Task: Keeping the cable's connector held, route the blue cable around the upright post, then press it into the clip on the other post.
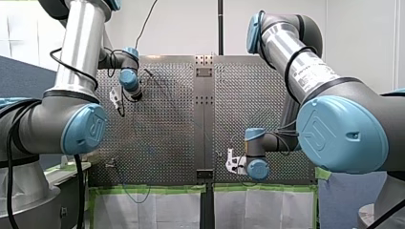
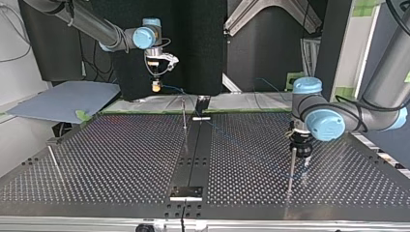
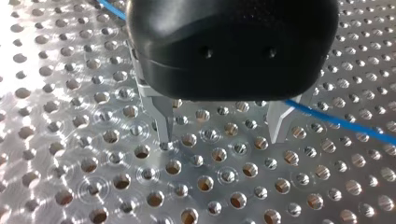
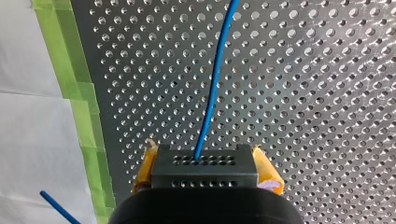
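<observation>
**Right wrist view: connector pinched, cable running out over the holes**

Closest to that camera, my right tool (image 4: 204, 156) has its yellow pads (image 4: 143, 170) pressed against both sides of the connector (image 4: 204, 173). The connector is a dark, boxy block with rows of small holes. The blue cable (image 4: 213, 84), smooth and round, leaves the block's far face and runs ahead over the table (image 4: 303, 70), a dull metal sheet dotted with even round holes. Green tape (image 4: 67, 70) lines the table's edge beside it.

Left wrist view: a rounded black housing (image 3: 233, 42) sits nearest. Beyond it, my left tool (image 3: 220, 140) holds two flat metal fingers (image 3: 161, 116) apart, with only bare holes between them. The cable passes behind the housing and close by one finger; touching or not, I cannot tell.

Top view: a slim upright post (image 2: 292, 169) stands just beside the left tool. A second post (image 2: 184, 113) stands farther back at mid-table, and the right tool hangs raised over the far edge.
</observation>
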`<action>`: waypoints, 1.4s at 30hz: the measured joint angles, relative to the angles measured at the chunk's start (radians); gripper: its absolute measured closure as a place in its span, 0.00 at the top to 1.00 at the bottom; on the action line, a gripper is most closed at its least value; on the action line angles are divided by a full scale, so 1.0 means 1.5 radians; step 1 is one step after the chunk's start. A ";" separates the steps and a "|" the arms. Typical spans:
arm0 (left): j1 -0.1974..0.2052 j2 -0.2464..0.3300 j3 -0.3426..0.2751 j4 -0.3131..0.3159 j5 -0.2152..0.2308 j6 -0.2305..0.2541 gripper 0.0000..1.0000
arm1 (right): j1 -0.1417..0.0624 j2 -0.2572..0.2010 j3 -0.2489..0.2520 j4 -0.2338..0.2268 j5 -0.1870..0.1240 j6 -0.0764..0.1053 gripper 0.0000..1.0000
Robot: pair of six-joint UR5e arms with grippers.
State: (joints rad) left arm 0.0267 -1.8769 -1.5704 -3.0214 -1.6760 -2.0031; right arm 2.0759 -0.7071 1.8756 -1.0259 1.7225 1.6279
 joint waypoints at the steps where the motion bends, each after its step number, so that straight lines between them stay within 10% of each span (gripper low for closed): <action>1: 0.000 0.000 0.000 -0.001 -0.001 -0.006 1.00 | 0.000 0.000 0.000 0.000 -0.001 -0.001 0.00; 26: 0.041 0.024 -0.046 0.000 0.012 -0.171 1.00 | -0.001 0.001 0.000 -0.003 -0.009 -0.003 0.00; 42: 0.038 0.082 -0.061 0.010 0.078 -0.286 1.00 | -0.001 0.001 0.000 -0.005 -0.014 -0.003 0.00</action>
State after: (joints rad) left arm 0.0844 -1.7538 -1.6616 -3.0067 -1.5594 -2.4324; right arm 2.0736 -0.7051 1.8761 -1.0341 1.7008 1.6232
